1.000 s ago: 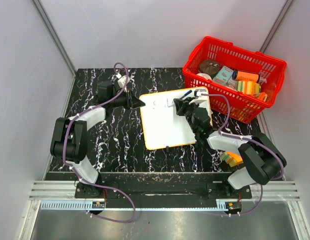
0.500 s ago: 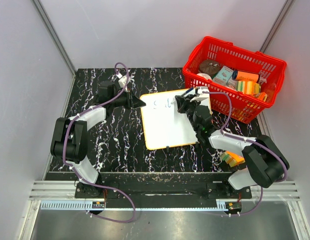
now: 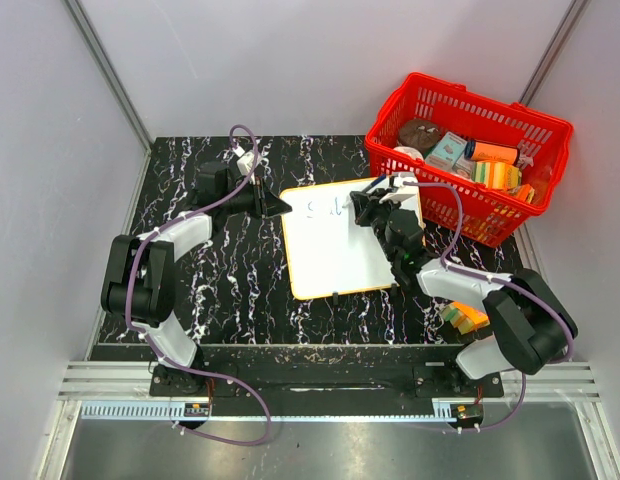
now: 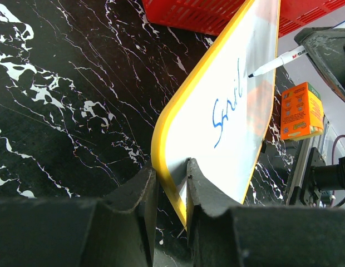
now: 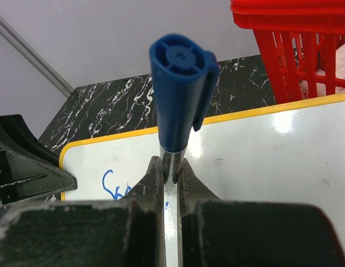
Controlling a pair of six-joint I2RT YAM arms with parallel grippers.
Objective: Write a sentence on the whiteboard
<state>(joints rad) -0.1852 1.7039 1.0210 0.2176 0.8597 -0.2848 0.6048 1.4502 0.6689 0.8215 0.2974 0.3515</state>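
The whiteboard, white with an orange-yellow frame, is held tilted above the black marbled table. My left gripper is shut on its far-left corner; in the left wrist view the frame edge sits between the jaws. Blue handwriting reading about "Smil" runs along the board's top; it shows faintly in the top view. My right gripper is shut on a blue-capped marker, held upright with its tip at the board just after the last letter.
A red basket full of small packages stands at the back right, just behind the board. An orange box lies near my right arm's base and also shows in the left wrist view.
My right gripper with the marker has shifted slightly up and right along the board's top edge, and the blue writing has grown a little. The left gripper and board have not moved.
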